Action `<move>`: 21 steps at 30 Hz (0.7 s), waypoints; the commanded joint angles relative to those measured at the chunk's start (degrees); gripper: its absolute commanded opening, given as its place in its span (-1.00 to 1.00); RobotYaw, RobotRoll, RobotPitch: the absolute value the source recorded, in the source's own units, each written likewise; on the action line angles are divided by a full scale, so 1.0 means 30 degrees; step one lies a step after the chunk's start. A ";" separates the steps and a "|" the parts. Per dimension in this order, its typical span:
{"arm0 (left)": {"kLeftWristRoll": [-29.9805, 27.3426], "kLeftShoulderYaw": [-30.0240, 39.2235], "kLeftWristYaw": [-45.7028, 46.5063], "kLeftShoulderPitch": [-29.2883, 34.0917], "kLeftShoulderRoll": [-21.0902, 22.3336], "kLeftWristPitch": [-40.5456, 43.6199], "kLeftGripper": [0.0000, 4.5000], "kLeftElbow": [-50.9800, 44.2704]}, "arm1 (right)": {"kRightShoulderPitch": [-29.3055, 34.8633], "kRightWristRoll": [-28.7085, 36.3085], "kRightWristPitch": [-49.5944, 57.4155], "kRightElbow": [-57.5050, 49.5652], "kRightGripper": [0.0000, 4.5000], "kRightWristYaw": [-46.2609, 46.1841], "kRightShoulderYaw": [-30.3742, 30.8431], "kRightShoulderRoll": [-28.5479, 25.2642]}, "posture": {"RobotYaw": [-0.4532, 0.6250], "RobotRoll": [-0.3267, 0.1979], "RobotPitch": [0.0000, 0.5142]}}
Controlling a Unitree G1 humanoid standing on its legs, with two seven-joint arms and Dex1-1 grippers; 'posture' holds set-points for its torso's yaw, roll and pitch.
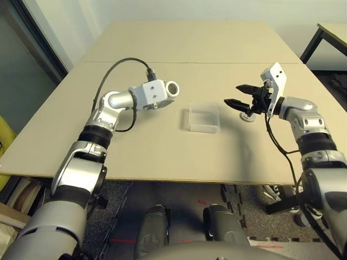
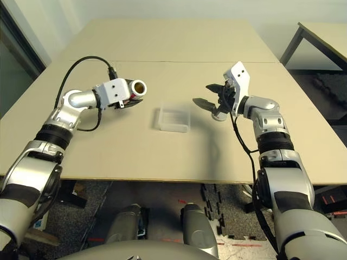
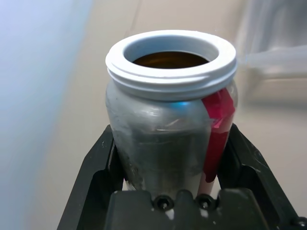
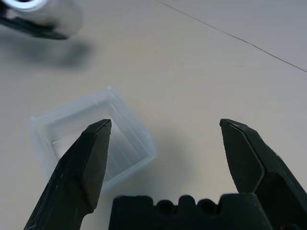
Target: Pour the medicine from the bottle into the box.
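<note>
Bottle (image 3: 170, 115), uncapped and clamped in the left gripper (image 2: 129, 95), is held mostly upright, its mouth facing up, the clear box (image 1: 204, 119) resting on the table (image 1: 162, 157) just ahead of and below it. Right gripper (image 1: 238, 95) hangs beyond the box, jaws wide and empty.

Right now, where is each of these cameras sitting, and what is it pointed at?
Head cameras: two eyes looking down at the table over both silver forearms.
Left wrist: along the left claw, shut on the bottle.
Right wrist: between the open right claw at the box.
Shared: the box shows in all.
</note>
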 commanded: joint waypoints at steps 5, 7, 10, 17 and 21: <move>0.7029 -0.4640 0.7158 -0.3591 -0.0803 -0.2438 0.26 0.2318 | 0.0031 0.0375 0.0452 -0.0668 1.00 -0.0179 -0.0227 -0.0080 | -0.30 0.25 -0.86; 0.9489 -0.6566 0.9487 -0.4638 -0.1129 -0.2665 0.26 0.2919 | 0.0088 0.0413 0.0446 -0.0667 1.00 -0.0159 -0.0233 -0.0111 | -0.30 0.25 -0.86; 1.3041 -0.9604 1.2745 -0.5986 -0.1543 -0.2473 0.26 0.3900 | 0.0223 0.0569 0.0638 -0.0941 1.00 -0.0101 -0.0271 -0.0162 | -0.31 0.25 -0.85; 1.5605 -1.2177 1.5808 -0.7612 -0.2785 -0.1959 0.26 0.5909 | 0.0891 0.1102 0.1136 -0.1819 1.00 -0.0138 -0.0604 -0.0395 | -0.35 0.25 -0.87; 1.4830 -1.1634 1.5621 -0.7647 -0.2917 -0.2156 0.26 0.6479 | 0.1226 0.1346 0.1469 -0.2420 1.00 -0.0271 -0.0703 -0.0430 | -0.35 0.25 -0.88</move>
